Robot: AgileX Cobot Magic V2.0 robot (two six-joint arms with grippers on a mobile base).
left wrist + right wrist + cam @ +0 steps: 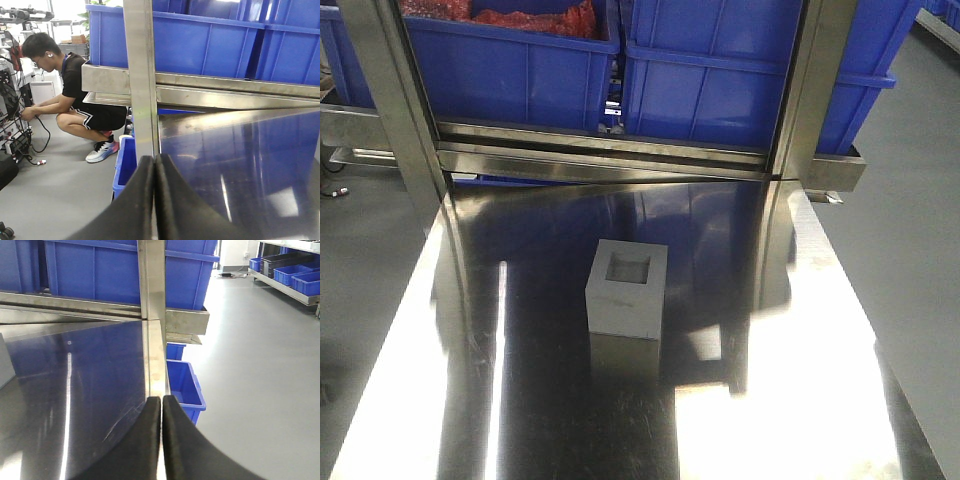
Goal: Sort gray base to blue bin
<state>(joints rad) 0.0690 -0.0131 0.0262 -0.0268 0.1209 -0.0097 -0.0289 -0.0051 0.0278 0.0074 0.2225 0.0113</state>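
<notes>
Gray base [625,300], a matte plastic cube-like block: upright in the middle of the polished steel table [800,400], square recess facing up, nothing touching it. Left black gripper [154,165] pressed together and empty, above the table's left edge. Right black gripper [161,405] also pinched closed on nothing, over the table's right edge. Past the table's far end, on a steel rack [620,160]: large bright-blue plastic bin [750,90], beside a like blue crate holding red material [510,70]. Off the table's left side, crouching person in black [75,90].

Gray floor [260,340]; steel table [820,400] — glossy
</notes>
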